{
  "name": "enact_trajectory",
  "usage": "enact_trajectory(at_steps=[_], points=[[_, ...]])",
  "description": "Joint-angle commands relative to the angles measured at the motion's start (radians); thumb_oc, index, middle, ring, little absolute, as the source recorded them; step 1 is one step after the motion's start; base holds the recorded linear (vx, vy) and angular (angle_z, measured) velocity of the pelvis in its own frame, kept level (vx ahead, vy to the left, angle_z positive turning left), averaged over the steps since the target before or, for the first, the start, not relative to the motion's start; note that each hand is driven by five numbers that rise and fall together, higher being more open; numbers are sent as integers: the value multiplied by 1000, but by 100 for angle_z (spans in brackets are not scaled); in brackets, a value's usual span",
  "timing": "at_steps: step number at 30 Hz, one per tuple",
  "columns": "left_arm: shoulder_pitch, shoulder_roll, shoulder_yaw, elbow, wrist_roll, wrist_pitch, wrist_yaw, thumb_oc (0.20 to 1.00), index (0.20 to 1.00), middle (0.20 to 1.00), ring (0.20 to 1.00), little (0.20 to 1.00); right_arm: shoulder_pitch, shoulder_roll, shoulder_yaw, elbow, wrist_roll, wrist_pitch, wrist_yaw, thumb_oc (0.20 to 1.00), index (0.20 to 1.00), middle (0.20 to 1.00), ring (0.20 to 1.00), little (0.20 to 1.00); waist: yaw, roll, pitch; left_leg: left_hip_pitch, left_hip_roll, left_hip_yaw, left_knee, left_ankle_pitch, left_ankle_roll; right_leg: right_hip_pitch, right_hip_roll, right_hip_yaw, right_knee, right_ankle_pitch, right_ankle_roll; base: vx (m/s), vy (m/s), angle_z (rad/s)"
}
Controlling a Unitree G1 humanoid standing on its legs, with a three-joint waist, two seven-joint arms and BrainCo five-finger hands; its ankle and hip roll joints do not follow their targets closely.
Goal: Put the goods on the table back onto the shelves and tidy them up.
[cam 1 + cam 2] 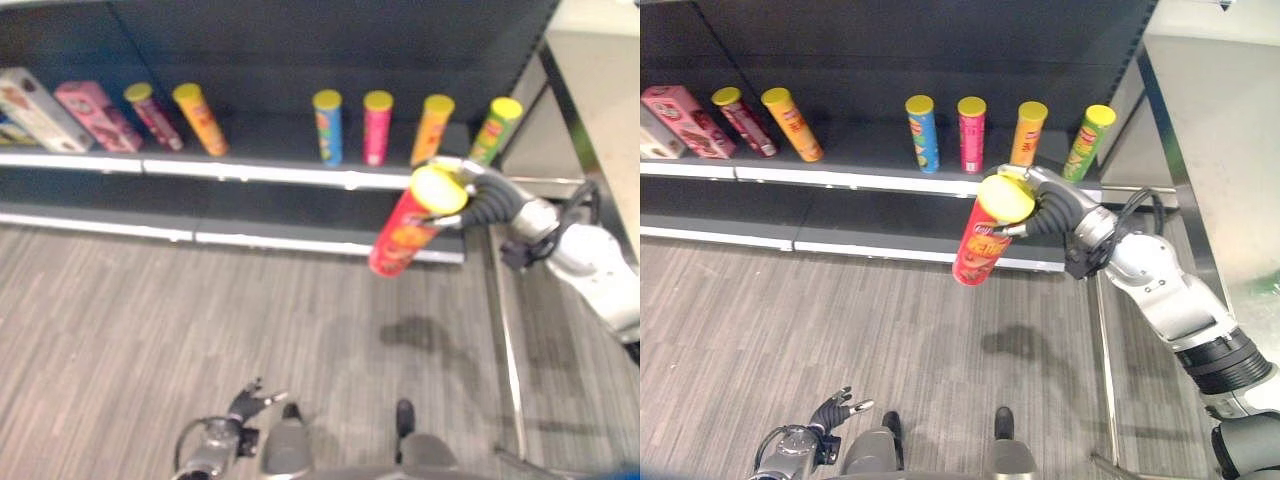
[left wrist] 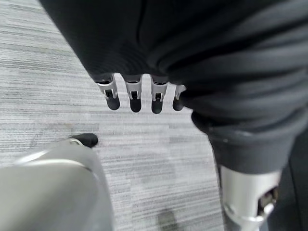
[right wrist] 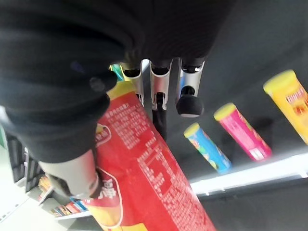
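My right hand (image 1: 1055,208) is shut on a red chip can (image 1: 985,243) with a yellow lid, held tilted in the air in front of the lower shelf (image 1: 890,180). In the right wrist view the red chip can (image 3: 149,178) lies under the fingers (image 3: 159,86). On the shelf stand a blue can (image 1: 922,132), a pink can (image 1: 971,133), an orange can (image 1: 1027,132) and a green can (image 1: 1087,141). Further left stand a dark red can (image 1: 743,121), an orange can (image 1: 792,123) and a pink box (image 1: 685,120). My left hand (image 1: 830,411) hangs low over the floor, fingers relaxed.
A pale table (image 1: 1230,150) with a metal frame stands at the right, next to the shelf's end. Grey wood-look floor (image 1: 840,320) lies in front of the shelves. A white box (image 1: 35,108) stands at the shelf's far left.
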Motion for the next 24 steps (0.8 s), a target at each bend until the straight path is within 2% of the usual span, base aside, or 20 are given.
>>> enact_trajectory(at_steps=[1, 2, 3, 4, 5, 6, 8, 9, 10, 11, 12, 13, 14, 15, 17, 18, 19, 21, 23, 24], points=[[28, 37, 27, -36, -56, -35, 30, 1000, 1000, 1000, 1000, 1000, -72, -7, 0, -54, 56, -50, -30, 200, 200, 200, 200, 200, 44, 34, -81, -20, 167, -48, -148, 180, -38, 70, -127, -10, 150, -202, 139, 486, 509, -44], [41, 44, 35, -37, -59, -35, 33, 1000, 1000, 1000, 1000, 1000, -48, 12, -3, -62, 54, -50, -28, 200, 200, 200, 200, 200, 57, 29, -85, -35, 179, -67, -120, 195, -49, 92, -162, 9, 152, -194, 153, 663, 729, -45], [59, 42, 43, -38, -59, -35, 27, 1000, 1000, 1000, 1000, 1000, -35, 31, 7, -76, 44, -46, -16, 200, 200, 200, 200, 200, 66, 23, -92, -4, 159, -67, -98, 136, -40, 102, -198, 32, 159, -169, 160, 570, 669, -55], [51, 38, 40, -27, -44, -32, 26, 1000, 1000, 1000, 1000, 1000, -5, 48, -6, -74, 25, -43, -10, 200, 200, 200, 200, 200, 69, 24, -108, 6, 150, -48, -99, 101, -49, 106, -222, 23, 161, -117, 169, 495, 638, -78], [37, 38, 28, -14, -19, -28, 21, 1000, 1000, 1000, 1000, 1000, 33, 58, -31, -66, 1, -37, -7, 200, 200, 200, 200, 200, 64, 27, -112, 1, 134, -12, -87, 78, -57, 100, -251, 12, 179, -6, 169, 418, 663, -68], [28, 46, 19, -16, -3, -25, 15, 1000, 1000, 1000, 1000, 1000, 61, 73, -44, -63, -9, -29, 0, 200, 200, 200, 200, 200, 62, 19, -109, 16, 93, 25, -86, 39, -49, 70, -295, 11, 195, 92, 169, 326, 640, -51], [5, 71, 19, -20, 9, -18, 16, 1000, 1000, 1000, 1000, 1000, 64, 113, -39, -64, -25, -22, -9, 200, 200, 200, 200, 200, 63, 14, -106, 42, 41, 97, -114, 27, -20, 0, -319, -68, 226, 207, 137, 195, 546, -53], [4, 87, 30, -24, 12, -14, 16, 1000, 1000, 1000, 1000, 1000, 62, 123, -40, -69, -31, -29, -12, 200, 200, 200, 200, 200, 65, 18, -104, 59, 26, 130, -138, 27, -8, -17, -305, -127, 233, 208, 133, 143, 482, -59], [4, 90, 35, -24, 11, -10, 15, 1000, 1000, 1000, 1000, 1000, 69, 121, -43, -78, -29, -30, -11, 200, 200, 200, 200, 200, 59, 23, -106, 72, 12, 151, -173, 30, 6, -38, -269, -156, 247, 177, 125, 152, 485, -50], [-2, 90, 38, -15, 17, -7, 13, 1000, 1000, 1000, 1000, 1000, 62, 118, -44, -84, -22, -29, -10, 200, 200, 200, 200, 200, 50, 29, -103, 92, -5, 169, -206, 44, 17, -59, -210, -162, 250, 125, 113, 218, 625, -38], [-5, 89, 43, 14, 38, -1, 10, 1000, 1000, 1000, 1000, 1000, 49, 101, -47, -81, -3, -27, -7, 200, 200, 200, 200, 200, 32, 46, -93, 137, -49, 183, -266, 37, 40, -90, -78, -167, 213, -1, 93, 170, 484, -26], [-5, 89, 43, 14, 38, -1, 10, 1000, 1000, 1000, 1000, 1000, 48, 101, -47, -81, -3, -28, -7, 200, 200, 200, 200, 200, 32, 47, -93, 136, -48, 183, -267, 39, 40, -91, -77, -167, 212, 0, 92, 221, 527, -24], [-19, 74, 50, 52, 44, 5, 11, 1000, 1000, 1000, 1000, 1000, 36, 83, -42, -65, 3, -26, -14, 200, 200, 200, 200, 200, 10, 48, -76, 167, -98, 171, -282, 16, 62, -126, 40, -121, 156, -45, 76, 177, 324, -5], [-21, 62, 58, 70, 45, 5, 13, 1000, 1000, 1000, 1000, 1000, 38, 78, -42, -61, 6, -24, -14, 200, 200, 200, 200, 200, 2, 47, -72, 184, -123, 162, -282, 5, 72, -136, 87, -99, 125, -47, 66, 217, 403, -5], [-35, 38, 58, 77, 41, 1, 17, 1000, 1000, 1000, 1000, 1000, 43, 75, -43, -53, 4, -23, -17, 200, 200, 200, 200, 200, 4, 39, -66, 184, -170, 144, -282, -6, 88, -148, 117, -93, 81, -28, 55, 106, 200, 16], [-35, 37, 57, 78, 41, 1, 17, 1000, 1000, 1000, 1000, 1000, 43, 74, -42, -53, 4, -23, -18, 200, 200, 200, 200, 200, 2, 40, -65, 186, -170, 142, -282, -6, 88, -144, 117, -95, 79, -28, 55, 63, 163, 25], [-38, 9, 48, 59, 37, -10, 16, 1000, 1000, 1000, 1000, 1000, 41, 66, -42, -54, -1, -21, -20, 200, 200, 200, 200, 200, 8, 31, -71, 186, -200, 131, -282, -34, 98, -111, 116, -102, 48, -31, 41, 32, 93, 22], [-43, 1, 43, 46, 28, -14, 17, 1000, 1000, 1000, 1000, 1000, 31, 62, -34, -42, -3, -21, -26, 200, 200, 200, 200, 200, 9, 30, -64, 166, -206, 122, -261, -48, 98, -106, 117, -90, 47, -36, 40, 9, 74, 13], [-40, -13, 32, -5, -11, -16, 15, 1000, 1000, 1000, 1000, 1000, 18, 50, -33, -44, -4, -20, -36, 200, 200, 200, 200, 200, 18, 18, -37, 106, -218, 87, -80, -80, 85, -85, 96, -97, 50, -34, 30, 30, 68, 34], [-36, -22, 20, -4, -11, -15, 10, 1000, 1000, 1000, 1000, 1000, 12, 42, -33, -31, 2, -19, -41, 200, 200, 200, 200, 200, 31, 8, -19, 55, -236, 55, 41, -63, 51, -63, 80, -102, 40, -35, 24, 94, 122, 48]])
